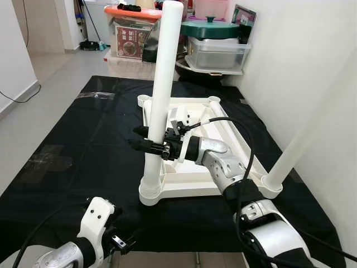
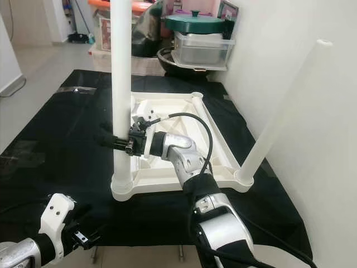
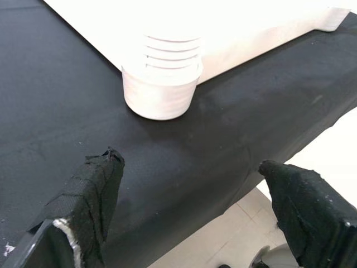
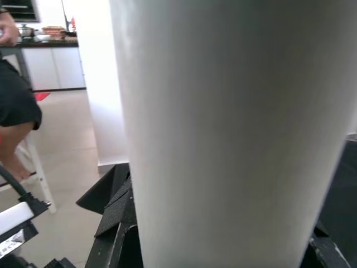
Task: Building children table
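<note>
A plain white table leg [image 1: 163, 84] sits between the right gripper [image 1: 149, 142]'s black fingers, its white tabletop [image 1: 192, 178] lying on a plain black mat [image 1: 67, 145], while the left gripper [image 3: 189, 195]'s black, woven-textured fingers [image 3: 92, 195] frame a white ribbed socket [image 3: 162, 84].

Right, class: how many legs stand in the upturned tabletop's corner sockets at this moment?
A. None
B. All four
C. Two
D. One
C. One leg stands in the near left socket with the right gripper shut on it, and a second leg leans from the near right socket of the tabletop, while the two far sockets are bare.
</note>
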You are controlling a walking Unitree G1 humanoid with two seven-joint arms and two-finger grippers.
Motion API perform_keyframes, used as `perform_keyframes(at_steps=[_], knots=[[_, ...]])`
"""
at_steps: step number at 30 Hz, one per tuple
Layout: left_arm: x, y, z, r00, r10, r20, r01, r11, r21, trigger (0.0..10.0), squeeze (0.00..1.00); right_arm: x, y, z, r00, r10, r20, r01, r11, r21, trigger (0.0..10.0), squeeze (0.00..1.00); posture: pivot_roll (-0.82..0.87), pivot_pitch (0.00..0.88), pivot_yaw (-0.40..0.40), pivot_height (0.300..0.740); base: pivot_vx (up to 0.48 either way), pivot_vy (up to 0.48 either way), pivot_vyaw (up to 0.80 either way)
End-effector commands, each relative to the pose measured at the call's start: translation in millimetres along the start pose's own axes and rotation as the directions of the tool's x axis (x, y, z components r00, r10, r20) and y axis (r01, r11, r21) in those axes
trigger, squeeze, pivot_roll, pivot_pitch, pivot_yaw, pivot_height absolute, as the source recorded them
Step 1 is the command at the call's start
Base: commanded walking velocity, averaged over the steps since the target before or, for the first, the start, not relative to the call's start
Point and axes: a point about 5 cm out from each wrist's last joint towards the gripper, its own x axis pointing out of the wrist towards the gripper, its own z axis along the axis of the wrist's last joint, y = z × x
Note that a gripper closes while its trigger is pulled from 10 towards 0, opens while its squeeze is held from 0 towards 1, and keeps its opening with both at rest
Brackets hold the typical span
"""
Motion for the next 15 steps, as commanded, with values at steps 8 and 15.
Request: perform_keyframes(at_steps=[8,15], knots=[[1.4,6.0,-4,0.999,0.051,-0.011,-0.051,0.999,-0.001,10.0,0.0,-14.8,-26.4,-40,0.827,-0.537,-0.165,0.547,0.837,0.022,0.0,0.0,0.14,0.0,-0.105,0.74,0.0,0.0,0.0],[0.1,11.3,-5,0.995,0.098,-0.015,-0.098,0.995,0.003,10.0,0.0,-53.5,-47.1,-45,0.436,-0.885,-0.163,0.896,0.444,-0.019,0.0,0.0,0.14,0.0,-0.105,0.74,0.0,0.0,0.0]])
